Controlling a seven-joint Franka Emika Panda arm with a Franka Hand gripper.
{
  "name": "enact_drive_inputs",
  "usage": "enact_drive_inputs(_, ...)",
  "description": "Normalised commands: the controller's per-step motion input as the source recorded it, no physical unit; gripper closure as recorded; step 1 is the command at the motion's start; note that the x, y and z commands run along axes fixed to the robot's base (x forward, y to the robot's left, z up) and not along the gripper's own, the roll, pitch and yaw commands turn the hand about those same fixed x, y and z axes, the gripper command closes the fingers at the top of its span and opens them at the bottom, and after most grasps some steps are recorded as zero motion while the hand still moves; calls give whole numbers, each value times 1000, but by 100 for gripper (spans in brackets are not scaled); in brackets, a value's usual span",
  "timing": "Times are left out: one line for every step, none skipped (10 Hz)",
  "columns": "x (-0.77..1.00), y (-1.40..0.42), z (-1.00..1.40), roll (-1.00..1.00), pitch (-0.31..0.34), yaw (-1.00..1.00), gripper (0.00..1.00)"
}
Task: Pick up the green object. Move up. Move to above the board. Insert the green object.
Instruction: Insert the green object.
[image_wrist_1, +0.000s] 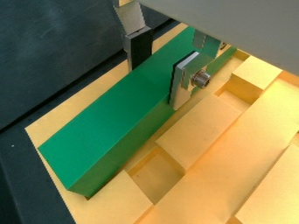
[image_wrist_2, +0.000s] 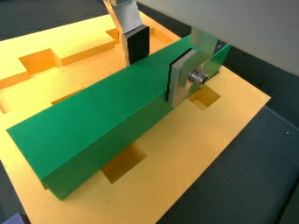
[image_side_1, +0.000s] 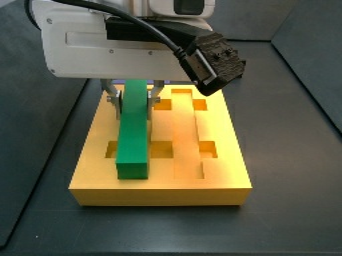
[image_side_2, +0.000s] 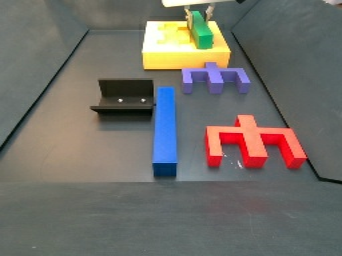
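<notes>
Right now my gripper (image_wrist_2: 158, 63) is closed across the width of the green bar (image_wrist_2: 100, 127), one silver finger (image_wrist_2: 183, 77) pressed flat against its long side and the dark-padded finger (image_wrist_1: 136, 45) against the opposite side; both wrist views show the plates tight on it near its middle. I hold the bar over the yellow board (image_side_1: 227, 165), and in a side view it lies lengthwise along the slab (image_side_1: 134, 135), its lower edge low among the grooves; whether it is fully seated I cannot tell. Square recesses (image_wrist_2: 122, 163) show beside it. In a side view, close to the board (image_side_2: 163, 55), a purple comb-shaped piece (image_side_2: 217, 78) lies just in front of it, then a long blue bar (image_side_2: 164, 128), the dark fixture (image_side_2: 123, 97) beside that, and a red branched piece (image_side_2: 253, 142). The bar itself is plain, matte, square-edged green.
</notes>
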Motion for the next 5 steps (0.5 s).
enact_drive_inputs(3,-80,-206,51,29,-180,100)
enact_drive_inputs(54,0,-271,50,59,-223,100)
enact_drive_inputs(189,0,-317,67,80,-189,100)
enact_drive_inputs(146,0,-306,33,67,-160,100)
enact_drive_inputs(229,0,-346,37,71,-86,100)
